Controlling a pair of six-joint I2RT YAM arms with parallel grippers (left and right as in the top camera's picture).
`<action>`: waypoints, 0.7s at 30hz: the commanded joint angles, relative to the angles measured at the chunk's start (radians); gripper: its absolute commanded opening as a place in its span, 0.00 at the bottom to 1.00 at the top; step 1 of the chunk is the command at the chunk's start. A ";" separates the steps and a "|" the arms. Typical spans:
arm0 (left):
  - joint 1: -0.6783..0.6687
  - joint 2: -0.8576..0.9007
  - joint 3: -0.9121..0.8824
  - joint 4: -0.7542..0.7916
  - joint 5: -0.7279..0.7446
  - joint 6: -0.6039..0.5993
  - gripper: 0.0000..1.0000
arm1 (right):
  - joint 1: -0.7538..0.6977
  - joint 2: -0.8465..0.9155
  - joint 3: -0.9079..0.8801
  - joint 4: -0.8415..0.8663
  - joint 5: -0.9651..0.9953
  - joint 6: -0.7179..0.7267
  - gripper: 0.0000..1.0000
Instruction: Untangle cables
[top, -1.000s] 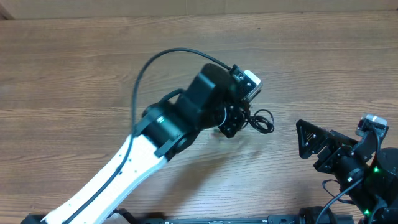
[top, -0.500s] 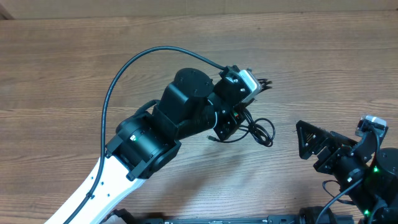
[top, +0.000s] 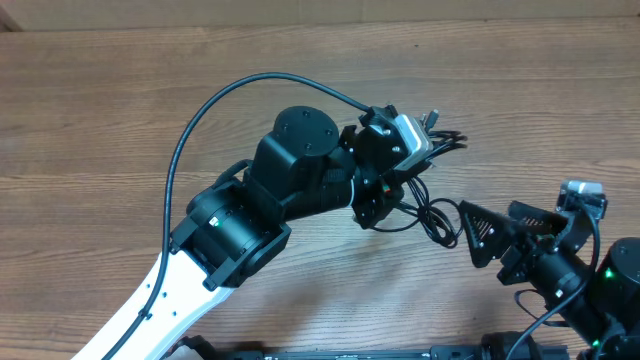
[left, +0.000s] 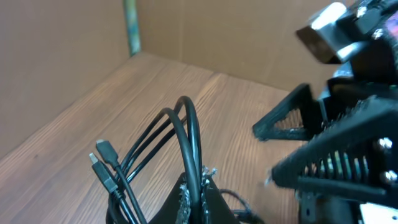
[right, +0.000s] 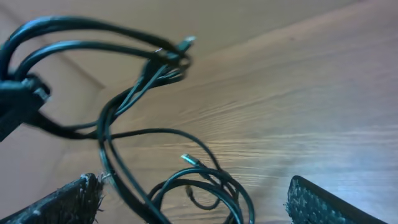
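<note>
Left tool (left: 194, 194) pinched the cables (top: 432, 212) above the table (top: 120, 120). Right tool (top: 495, 250), gaping beside the cables, probably needed one dangling loop alone.

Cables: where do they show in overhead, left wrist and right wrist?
Overhead: cables right of centre, looping out from the left gripper.
Left wrist: cables at bottom centre, arching up from the fingers, with plug ends at lower left.
Right wrist: cables in the left half, running from top left to bottom centre.
Shared landmark: the left gripper, shut on the cables; it shows as a dark block at the right wrist view's left edge.
</note>
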 joint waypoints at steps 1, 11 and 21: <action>0.005 -0.023 0.021 0.046 0.089 0.009 0.04 | -0.002 -0.003 0.018 0.006 -0.103 -0.076 0.94; 0.003 -0.023 0.021 0.106 0.138 -0.066 0.04 | -0.002 -0.003 0.018 0.018 -0.140 -0.085 0.94; 0.003 -0.021 0.021 0.138 0.138 -0.280 0.04 | -0.002 -0.003 0.018 0.044 -0.261 -0.135 0.90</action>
